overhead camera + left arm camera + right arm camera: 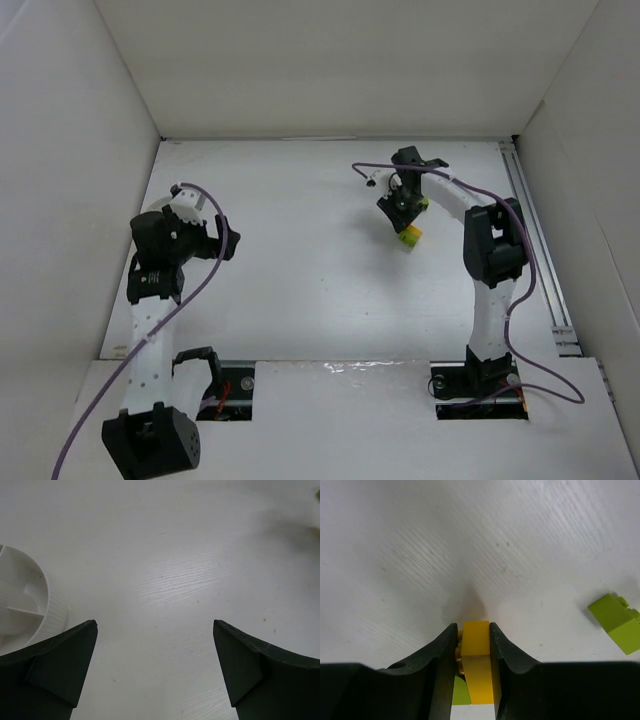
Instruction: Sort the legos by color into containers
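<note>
Squarely between the fingers (439,652) of the right gripper (472,626) sat a yellow brick (476,647), pinched on both flanks, studs facing left in the wrist view. A lime piece (461,692) showed just under it, between the fingers; could not tell whether the two were joined. Could not tell either whether the yellow brick touched the table (420,555). A lime brick (616,622) lay tilted on the table off to the right, well apart from the gripper. From overhead, this arm reached over the far right part of the table. Left gripper (155,625) stood spread wide, holding nothing, high over bare table. White round bowl (56,611), partitioned inside, sat just beside its left finger.
</note>
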You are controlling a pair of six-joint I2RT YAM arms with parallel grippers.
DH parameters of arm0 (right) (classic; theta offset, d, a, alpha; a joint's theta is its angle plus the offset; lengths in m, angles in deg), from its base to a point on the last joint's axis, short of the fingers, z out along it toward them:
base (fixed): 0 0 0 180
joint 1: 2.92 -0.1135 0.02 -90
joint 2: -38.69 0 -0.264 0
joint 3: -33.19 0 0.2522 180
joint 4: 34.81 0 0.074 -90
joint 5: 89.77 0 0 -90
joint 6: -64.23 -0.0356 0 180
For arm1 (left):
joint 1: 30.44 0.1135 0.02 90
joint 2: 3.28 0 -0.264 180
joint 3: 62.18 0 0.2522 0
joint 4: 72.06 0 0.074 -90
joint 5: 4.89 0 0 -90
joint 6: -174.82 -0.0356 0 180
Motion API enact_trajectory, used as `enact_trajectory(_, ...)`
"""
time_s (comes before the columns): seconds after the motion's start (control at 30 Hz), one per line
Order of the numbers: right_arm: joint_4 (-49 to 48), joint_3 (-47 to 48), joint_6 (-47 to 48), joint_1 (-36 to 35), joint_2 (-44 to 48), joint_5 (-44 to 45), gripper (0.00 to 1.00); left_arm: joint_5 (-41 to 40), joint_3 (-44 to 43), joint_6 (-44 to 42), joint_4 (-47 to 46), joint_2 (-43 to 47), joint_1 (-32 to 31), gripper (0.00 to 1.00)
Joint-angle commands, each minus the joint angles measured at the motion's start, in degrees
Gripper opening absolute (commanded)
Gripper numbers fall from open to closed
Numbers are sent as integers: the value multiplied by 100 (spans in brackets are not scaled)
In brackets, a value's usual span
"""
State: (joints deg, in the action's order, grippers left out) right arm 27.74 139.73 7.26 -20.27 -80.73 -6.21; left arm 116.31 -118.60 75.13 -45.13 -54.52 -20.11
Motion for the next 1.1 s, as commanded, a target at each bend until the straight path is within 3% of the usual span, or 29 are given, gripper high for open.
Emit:
enact_trajectory(0.0, -150, 548, -928, -199, 260, -724, 0, 983, 370, 361, -727, 693, -13, 100)
enact_trajectory(0.2, -1396, 821, -3046, -769, 753, -1062, 0, 1828, 794, 1723, -1727, 871, -13, 100)
enact_trajectory(0.27, -1557, 1119, -3634, -1068, 701, -790, 0, 1828, 864, 2129, -1923, 783, -92, 98)
enact_trajectory(0.37, -1610, 1628, -4311, -1350, 482, -456, 0, 1225, 715, 2182, -1923, 406, -617, 93)
enact_trajectory(0.5, -1759, 2059, -5006, -1552, 253, -236, 0, 1116, 425, 2348, -1862, -261, -918, 89)
enact_trajectory(0.83, -2032, 2351, -5834, -2071, 138, 695, 0, 713, 241, 3482, -3029, -817, -1340, 86)
enact_trajectory(1.07, -1979, 2517, -6046, -2282, 32, 573, 0, 405, -75, 3632, -3549, -1449, -1622, 86)
